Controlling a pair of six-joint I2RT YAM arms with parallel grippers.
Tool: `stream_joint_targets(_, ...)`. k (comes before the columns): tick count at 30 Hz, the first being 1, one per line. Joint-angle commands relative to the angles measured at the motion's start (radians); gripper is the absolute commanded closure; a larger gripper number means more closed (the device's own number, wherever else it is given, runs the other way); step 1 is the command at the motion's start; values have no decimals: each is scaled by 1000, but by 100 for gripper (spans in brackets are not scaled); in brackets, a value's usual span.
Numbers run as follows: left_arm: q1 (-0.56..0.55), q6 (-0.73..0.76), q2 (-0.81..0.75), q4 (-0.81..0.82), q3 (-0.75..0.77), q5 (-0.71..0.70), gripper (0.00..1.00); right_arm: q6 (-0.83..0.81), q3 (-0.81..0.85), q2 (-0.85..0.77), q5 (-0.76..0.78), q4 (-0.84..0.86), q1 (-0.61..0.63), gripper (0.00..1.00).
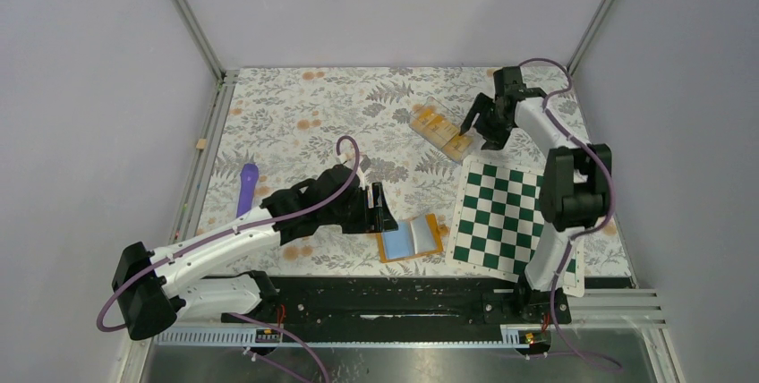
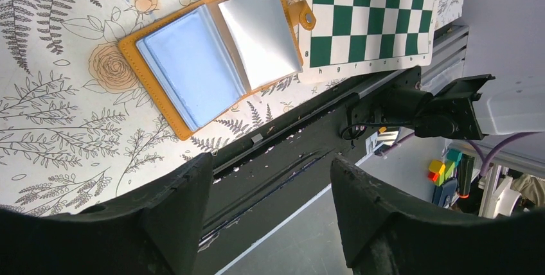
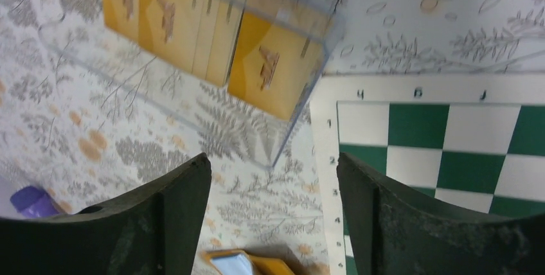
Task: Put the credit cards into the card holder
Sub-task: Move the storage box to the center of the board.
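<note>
The card holder [image 1: 410, 238] lies open near the table's front edge, orange outside with light-blue pockets [image 2: 193, 63] facing up. Several orange-yellow credit cards [image 1: 439, 128] sit in a clear plastic box [image 3: 302, 127] at the back right. My left gripper [image 1: 379, 208] hovers just left of the card holder, open and empty [image 2: 270, 166]. My right gripper [image 1: 483, 123] hangs beside the box's right end, open [image 3: 273, 162], with nothing between its fingers. The credit cards [image 3: 167, 21] show through the box wall, and a corner of the card holder [image 3: 247, 263] appears low in the right wrist view.
A green-and-white chequered board [image 1: 506, 217] lies right of the card holder, and it shows in both wrist views [image 2: 373, 5] [image 3: 450, 140]. A purple object [image 1: 247, 188] lies at the left. The black rail [image 2: 308, 140] runs along the table's near edge.
</note>
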Motion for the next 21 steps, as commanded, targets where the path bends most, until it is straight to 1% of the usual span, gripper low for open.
stream_joint_targets(1, 2, 14, -3, 55, -12, 25, 33, -44, 174, 154, 32, -116, -14, 26)
stream_joint_targets(2, 1, 14, -1, 56, -13, 27, 33, -52, 203, 183, 30, -128, -14, 31)
stream_joint_targets(5, 2, 17, 2, 55, -16, 32, 33, -61, 257, 241, 40, -162, -14, 40)
stream_joint_targets(8, 2, 18, -3, 55, -17, 32, 33, -86, 273, 269, 40, -181, -14, 57)
stream_joint_targets(13, 1, 23, -5, 50, -16, 27, 33, -114, 247, 256, 39, -177, -10, 82)
stream_joint_targets(16, 1, 31, -2, 29, -8, 18, 33, -120, 247, 248, 40, -180, 3, 89)
stream_joint_targets(21, 1, 42, -6, 5, 3, 12, 32, -125, 284, 253, 32, -216, 53, 91)
